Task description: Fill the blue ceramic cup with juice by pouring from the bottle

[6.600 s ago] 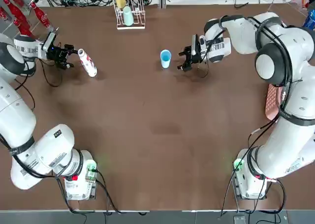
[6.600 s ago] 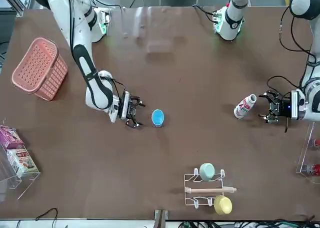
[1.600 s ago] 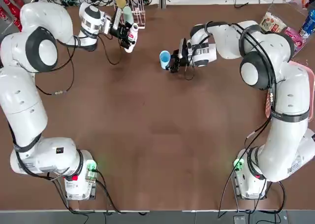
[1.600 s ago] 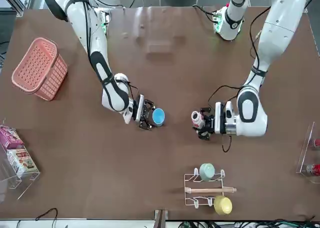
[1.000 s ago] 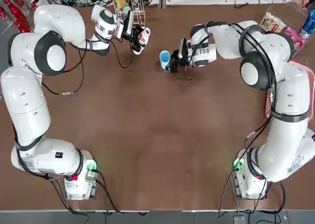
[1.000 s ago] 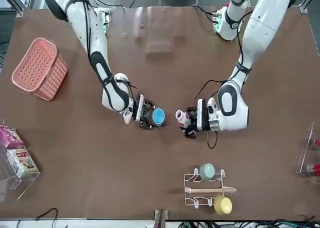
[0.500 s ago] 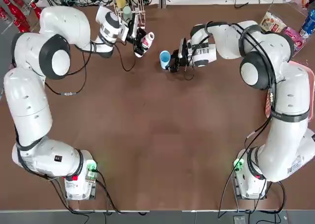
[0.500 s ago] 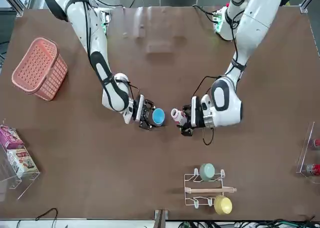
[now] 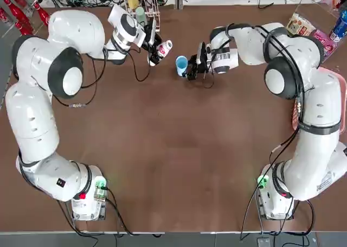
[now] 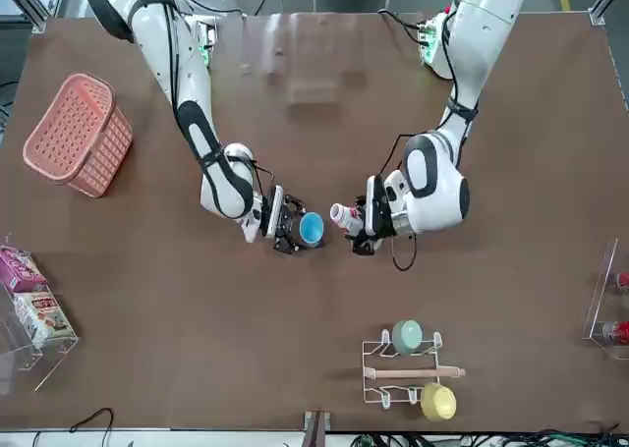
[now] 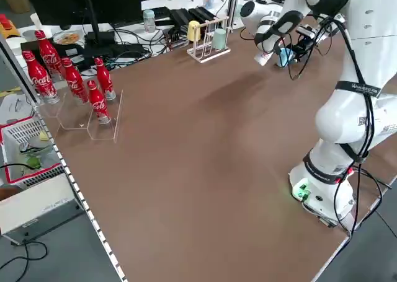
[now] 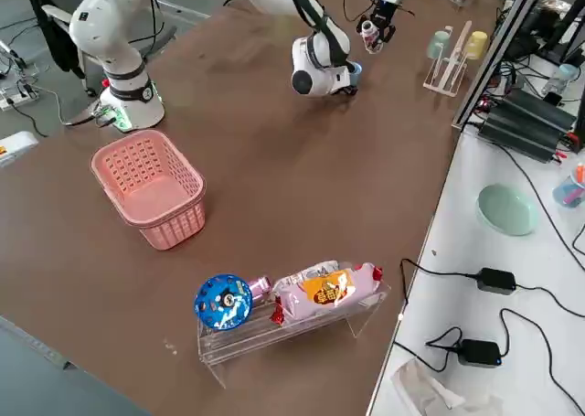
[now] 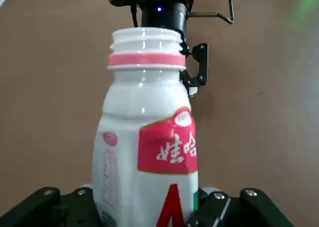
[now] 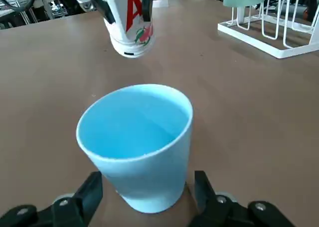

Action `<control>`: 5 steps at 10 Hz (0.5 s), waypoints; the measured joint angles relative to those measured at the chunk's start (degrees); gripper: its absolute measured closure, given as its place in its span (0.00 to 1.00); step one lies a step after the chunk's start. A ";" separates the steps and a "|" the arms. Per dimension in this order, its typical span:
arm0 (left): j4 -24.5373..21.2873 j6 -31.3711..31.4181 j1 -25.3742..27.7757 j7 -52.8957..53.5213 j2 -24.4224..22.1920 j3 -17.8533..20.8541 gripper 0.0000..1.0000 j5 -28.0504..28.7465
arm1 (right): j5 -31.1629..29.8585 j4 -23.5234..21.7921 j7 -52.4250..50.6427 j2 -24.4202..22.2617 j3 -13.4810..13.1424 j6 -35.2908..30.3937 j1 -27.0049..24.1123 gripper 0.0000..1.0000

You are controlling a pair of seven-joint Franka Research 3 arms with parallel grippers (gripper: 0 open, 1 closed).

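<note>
The blue ceramic cup (image 9: 181, 64) stands upright on the brown table at mid-back, also in the front view (image 10: 311, 229). My right gripper (image 9: 189, 69) is shut on the cup, one finger on each side of its base (image 14: 137, 142). The bottle (image 9: 164, 47), white with a red-pink label, hangs tilted just left of the cup, its neck pointing toward it. My left gripper (image 9: 156, 49) is shut on the bottle's lower body (image 13: 147, 137). The bottle (image 14: 128, 22) is above and behind the cup's rim, apart from it. The cup looks empty inside.
A white wire rack (image 9: 142, 11) with a mint cup and a yellow cup stands right behind the bottle. A pink basket (image 10: 79, 133) sits by the right arm's side. Red cola bottles (image 11: 68, 77) line the far left edge; a blue can (image 12: 222, 300) and snack packets lie far right.
My left gripper has carried the bottle rightward from the table's left side to just next to the cup. The right gripper has moved to the cup and shut on it; the cup has stayed in place.
</note>
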 joint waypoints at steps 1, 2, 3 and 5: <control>-0.55 0.35 -1.03 -0.34 -0.24 0.88 0.58 0.00 | 0.00 0.00 0.00 0.00 0.00 0.00 0.00 0.18; -0.76 0.88 -1.72 -0.51 -0.30 1.40 0.58 0.00 | 0.00 0.00 0.00 0.00 0.00 0.00 0.00 0.18; -0.85 1.28 -2.46 -1.06 -0.42 2.00 0.58 0.00 | 0.01 0.00 0.00 0.00 0.00 0.00 0.00 0.18; -1.01 1.41 -4.08 -2.07 -0.72 3.26 0.58 0.00 | 0.03 0.00 0.00 0.00 0.00 0.00 0.00 0.18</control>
